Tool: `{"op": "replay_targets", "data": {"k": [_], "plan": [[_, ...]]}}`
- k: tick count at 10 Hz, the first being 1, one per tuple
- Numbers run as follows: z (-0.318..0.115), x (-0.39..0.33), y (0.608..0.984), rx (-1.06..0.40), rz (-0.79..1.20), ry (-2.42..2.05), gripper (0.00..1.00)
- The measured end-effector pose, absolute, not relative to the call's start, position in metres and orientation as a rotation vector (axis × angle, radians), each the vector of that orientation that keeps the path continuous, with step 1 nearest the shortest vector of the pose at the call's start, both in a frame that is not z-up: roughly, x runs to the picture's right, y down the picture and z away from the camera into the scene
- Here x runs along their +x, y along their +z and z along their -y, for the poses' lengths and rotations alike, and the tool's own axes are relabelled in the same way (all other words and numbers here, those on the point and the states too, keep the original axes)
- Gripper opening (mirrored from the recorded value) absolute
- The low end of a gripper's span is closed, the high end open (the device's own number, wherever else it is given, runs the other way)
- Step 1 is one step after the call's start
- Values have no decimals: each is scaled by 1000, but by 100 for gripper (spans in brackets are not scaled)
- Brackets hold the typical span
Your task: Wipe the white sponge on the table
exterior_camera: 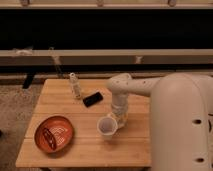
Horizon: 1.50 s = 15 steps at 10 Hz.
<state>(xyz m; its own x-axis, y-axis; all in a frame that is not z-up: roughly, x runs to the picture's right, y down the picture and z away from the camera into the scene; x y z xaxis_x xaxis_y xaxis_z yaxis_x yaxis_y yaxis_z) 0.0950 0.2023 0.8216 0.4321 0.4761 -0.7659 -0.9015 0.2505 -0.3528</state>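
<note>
The table [80,152] is small, with a light-brown plank top. My white arm reaches in from the right and bends down over the table's middle. The gripper [120,116] points down at the tabletop, right beside the round white cup [106,126]. A small cream-yellowish patch [123,120] shows at the gripper's tip, low on the planks; it looks like the white sponge, mostly hidden by the gripper. I cannot tell whether the gripper is holding it.
A slim white bottle [75,85] stands at the back left. A flat black object [93,99] lies beside it. An orange-red bowl [54,133] sits at the front left. My arm's bulky body [180,125] covers the table's right side.
</note>
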Motion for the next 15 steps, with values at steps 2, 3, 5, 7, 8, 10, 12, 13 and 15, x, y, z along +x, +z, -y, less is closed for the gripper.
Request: {"op": "replay_targets", "data": {"k": [2, 3, 5, 7, 8, 10, 12, 13, 15], "plan": [[-218, 126, 810, -889, -639, 1073, 0], [-221, 137, 809, -890, -665, 1093, 0], [-216, 158, 814, -887, -705, 1126, 0], [-199, 187, 829, -883, -738, 1148, 0], [-191, 196, 837, -882, -748, 1150, 0], [-169, 209, 854, -874, -764, 1133, 0], [-146, 205, 872, -867, -768, 1086, 0], [-135, 197, 880, -864, -762, 1058, 0], [-117, 168, 894, -857, -736, 992, 2]]}}
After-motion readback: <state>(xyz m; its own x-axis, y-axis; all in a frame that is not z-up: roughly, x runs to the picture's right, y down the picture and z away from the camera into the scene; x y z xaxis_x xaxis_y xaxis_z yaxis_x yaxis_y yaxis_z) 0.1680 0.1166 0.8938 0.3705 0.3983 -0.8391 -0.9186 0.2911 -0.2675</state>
